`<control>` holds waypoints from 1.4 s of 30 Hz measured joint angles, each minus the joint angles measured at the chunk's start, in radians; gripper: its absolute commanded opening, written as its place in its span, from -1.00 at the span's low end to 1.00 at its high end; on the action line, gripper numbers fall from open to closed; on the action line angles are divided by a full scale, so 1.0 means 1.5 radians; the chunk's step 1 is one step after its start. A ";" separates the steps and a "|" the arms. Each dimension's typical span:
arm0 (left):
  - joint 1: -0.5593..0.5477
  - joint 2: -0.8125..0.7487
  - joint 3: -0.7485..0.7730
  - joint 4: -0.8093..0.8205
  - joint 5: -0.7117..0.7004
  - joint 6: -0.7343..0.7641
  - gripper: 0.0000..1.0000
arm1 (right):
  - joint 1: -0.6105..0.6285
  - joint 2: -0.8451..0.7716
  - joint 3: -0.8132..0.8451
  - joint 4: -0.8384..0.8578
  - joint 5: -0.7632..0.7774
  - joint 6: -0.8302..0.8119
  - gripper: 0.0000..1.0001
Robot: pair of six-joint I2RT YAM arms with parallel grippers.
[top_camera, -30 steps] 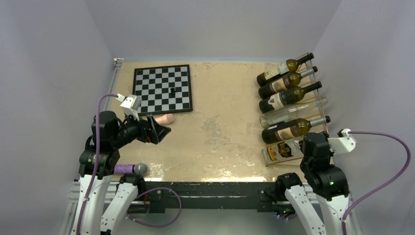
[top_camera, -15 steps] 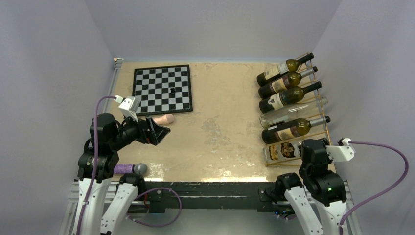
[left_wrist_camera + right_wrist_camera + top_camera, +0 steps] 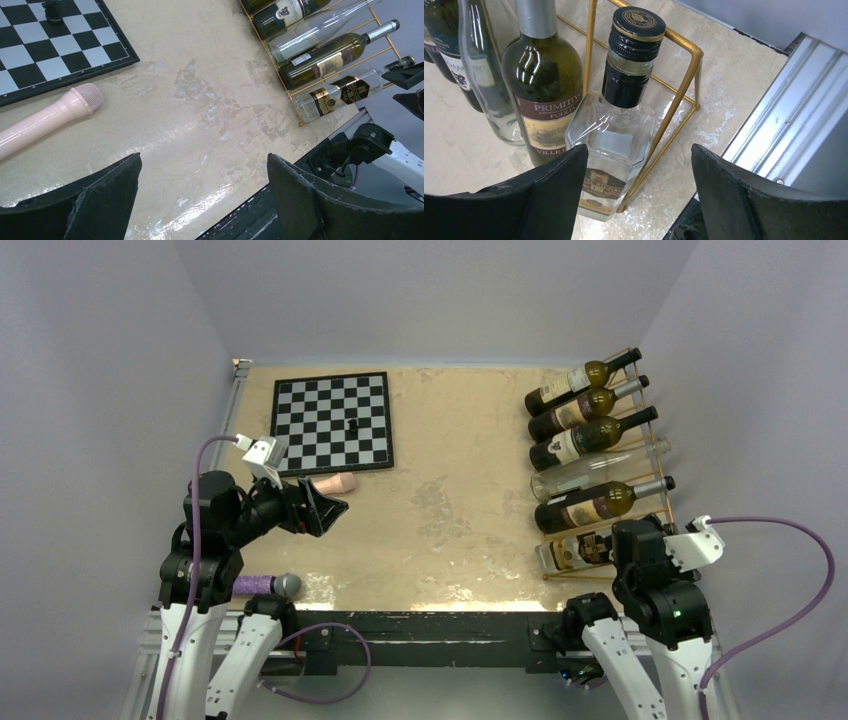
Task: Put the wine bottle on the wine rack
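Observation:
The wine bottle [image 3: 616,135], clear glass with a black cap, lies in the nearest slot of the gold wire wine rack [image 3: 684,95] at the table's right side. Seen from above, this bottle [image 3: 572,550] rests just in front of my right wrist, with the rack [image 3: 660,466] running away from it. My right gripper [image 3: 639,150] is open above the bottle's shoulder, its fingers spread to either side and touching nothing. My left gripper [image 3: 335,505] hovers open and empty over the table at the left [image 3: 204,160].
Several other bottles [image 3: 585,390] fill the rack's farther slots. A chessboard [image 3: 332,420] with one dark piece [image 3: 351,424] lies at the far left. A pink microphone [image 3: 335,483] lies below it, and a purple one [image 3: 265,585] by the left base.
My right gripper has opened from nearly shut and let go of the clear bottle, which stays on the rack. The right wrist has drawn back a little. The left arm barely shifted.

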 measured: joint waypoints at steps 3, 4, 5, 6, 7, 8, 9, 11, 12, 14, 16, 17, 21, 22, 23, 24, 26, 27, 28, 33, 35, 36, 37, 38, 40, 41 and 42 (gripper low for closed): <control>0.000 0.000 0.000 0.000 0.000 0.000 0.98 | 0.000 0.016 0.034 -0.014 0.000 -0.023 0.64; 0.000 0.000 0.000 0.000 0.000 0.000 0.98 | 0.000 0.017 0.044 -0.013 0.000 -0.032 0.64; 0.000 0.000 0.000 0.000 0.000 0.000 0.98 | 0.000 0.015 0.056 -0.012 -0.001 -0.045 0.65; 0.000 0.000 0.000 0.000 0.000 0.000 0.98 | 0.000 0.014 0.068 -0.009 -0.003 -0.060 0.66; 0.000 0.000 0.000 0.000 0.000 0.000 0.98 | 0.000 0.014 0.079 -0.004 -0.006 -0.076 0.66; 0.000 0.000 0.000 0.000 0.000 0.000 0.98 | 0.000 0.014 0.091 0.003 -0.010 -0.091 0.67; 0.000 0.000 0.000 0.000 0.000 0.000 0.98 | 0.000 0.015 0.101 0.008 -0.014 -0.106 0.68; 0.000 0.000 0.000 0.000 0.000 0.000 0.98 | 0.000 0.015 0.121 0.020 -0.022 -0.135 0.68; 0.000 0.000 0.000 0.000 0.000 0.000 0.98 | 0.000 0.016 0.133 0.028 -0.032 -0.153 0.68; 0.000 0.000 0.000 0.000 0.000 0.000 0.98 | 0.000 0.016 0.147 0.042 -0.044 -0.180 0.69; 0.000 0.000 0.000 -0.001 0.000 0.000 0.98 | 0.000 0.017 0.159 0.054 -0.059 -0.207 0.69; 0.000 0.000 0.000 -0.001 0.000 0.000 0.98 | 0.000 0.018 0.165 0.059 -0.070 -0.221 0.70; 0.000 0.000 0.000 -0.002 -0.001 -0.003 0.98 | 0.001 0.021 0.189 0.087 -0.117 -0.280 0.75; 0.000 0.000 0.001 -0.004 -0.004 -0.005 0.98 | 0.001 0.020 0.198 0.096 -0.136 -0.298 0.76; 0.000 0.000 0.001 -0.005 -0.006 -0.007 0.98 | 0.001 0.020 0.206 0.106 -0.157 -0.316 0.76; 0.000 0.000 0.001 -0.007 -0.010 -0.010 0.98 | 0.001 0.020 0.215 0.111 -0.175 -0.331 0.78; 0.000 0.002 0.006 -0.018 -0.021 -0.017 0.98 | 0.001 0.021 0.240 0.121 -0.219 -0.365 0.80; 0.000 0.003 0.011 -0.023 -0.028 -0.018 0.98 | 0.001 0.022 0.256 0.122 -0.241 -0.380 0.81; 0.000 0.004 0.017 -0.029 -0.034 -0.019 0.99 | 0.001 0.024 0.272 0.123 -0.261 -0.394 0.83; 0.000 0.008 0.060 -0.061 -0.075 -0.024 0.98 | 0.001 0.009 0.296 0.151 -0.364 -0.443 0.90; 0.000 0.009 0.080 -0.075 -0.096 -0.025 0.98 | 0.001 -0.006 0.296 0.163 -0.406 -0.453 0.91; 0.000 0.009 0.088 -0.079 -0.104 -0.025 0.98 | 0.001 -0.013 0.297 0.167 -0.421 -0.457 0.91; 0.000 0.010 0.097 -0.086 -0.114 -0.025 0.98 | 0.001 -0.020 0.301 0.171 -0.443 -0.462 0.91; 0.000 0.010 0.105 -0.092 -0.124 -0.026 0.99 | 0.001 -0.021 0.306 0.173 -0.456 -0.465 0.91; 0.000 0.010 0.113 -0.097 -0.140 -0.029 0.99 | 0.001 -0.020 0.323 0.177 -0.476 -0.472 0.90; 0.000 0.011 0.116 -0.101 -0.149 -0.033 0.99 | 0.001 -0.019 0.334 0.179 -0.487 -0.475 0.90; 0.000 0.012 0.119 -0.106 -0.153 -0.035 0.99 | 0.001 -0.019 0.339 0.181 -0.493 -0.477 0.90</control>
